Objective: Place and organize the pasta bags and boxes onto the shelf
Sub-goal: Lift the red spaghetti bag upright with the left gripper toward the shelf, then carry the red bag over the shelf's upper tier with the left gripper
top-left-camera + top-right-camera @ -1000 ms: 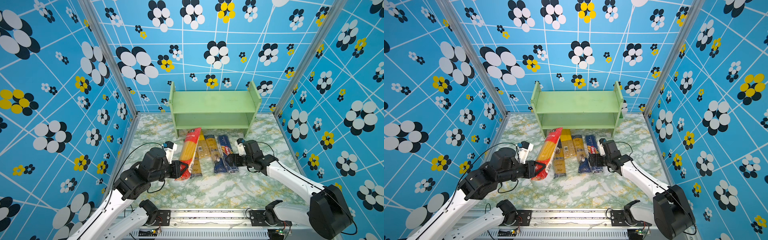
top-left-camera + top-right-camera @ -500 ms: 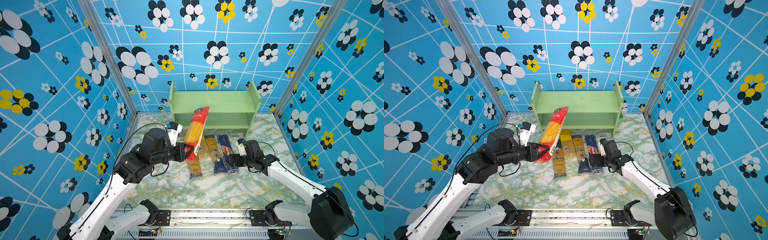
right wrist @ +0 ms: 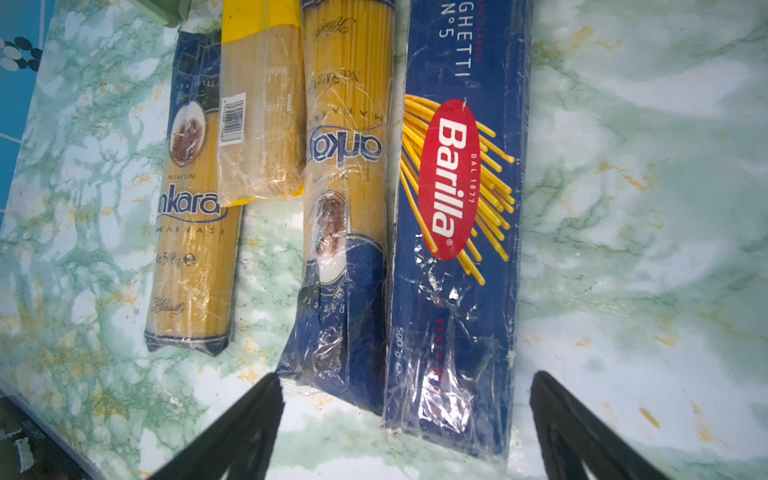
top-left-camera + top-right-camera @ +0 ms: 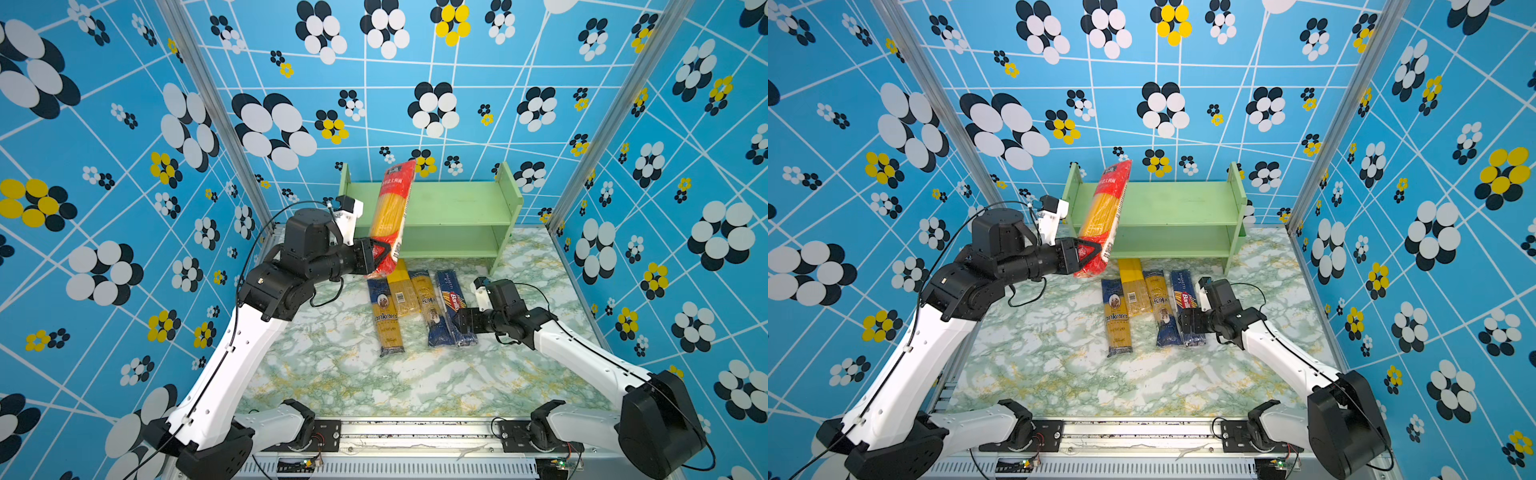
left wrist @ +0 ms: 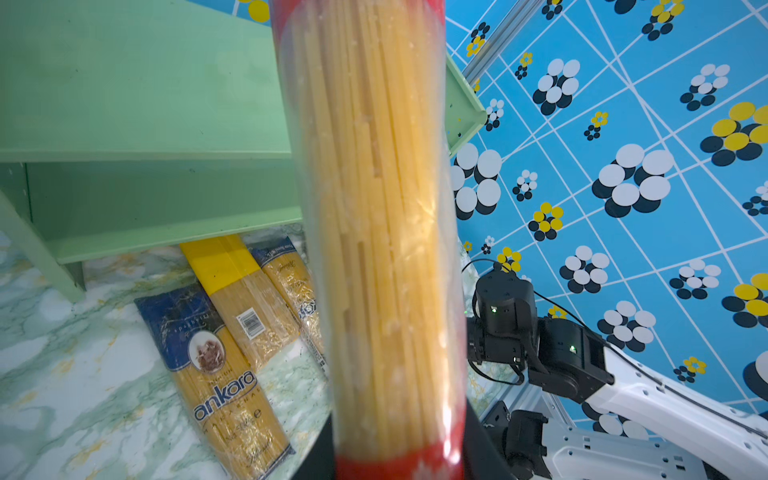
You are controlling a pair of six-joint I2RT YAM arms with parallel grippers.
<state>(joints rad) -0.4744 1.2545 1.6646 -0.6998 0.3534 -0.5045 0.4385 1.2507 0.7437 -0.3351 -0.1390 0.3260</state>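
Observation:
My left gripper (image 4: pixel 380 255) (image 4: pixel 1090 251) is shut on the lower red end of the red-ended clear bag (image 4: pixel 392 216) (image 5: pixel 374 208). The bag stands nearly upright in the air, in front of the left part of the pale-green shelf (image 4: pixel 449 208) (image 4: pixel 1175 203). Both shelf tiers are bare. Several packs lie side by side on the table: a blue-and-yellow bag (image 4: pixel 384 320) (image 3: pixel 195 208), a plain yellow barcoded bag (image 4: pixel 401 291), another blue-and-yellow bag (image 3: pixel 345 166), and the dark blue Barilla box (image 4: pixel 453 307) (image 3: pixel 457 208). My right gripper (image 4: pixel 459 324) (image 3: pixel 405 380) is open, its fingers straddling the near ends of the box and the bag beside it.
The marble-patterned table (image 4: pixel 332 374) is walled on three sides by blue flowered panels. The shelf stands against the back wall. An aluminium rail (image 4: pixel 415 428) carries both arm bases along the front edge.
My left gripper has lifted the red-ended bag off the table, up and back toward the shelf, tipping it more upright. The right arm has not moved.

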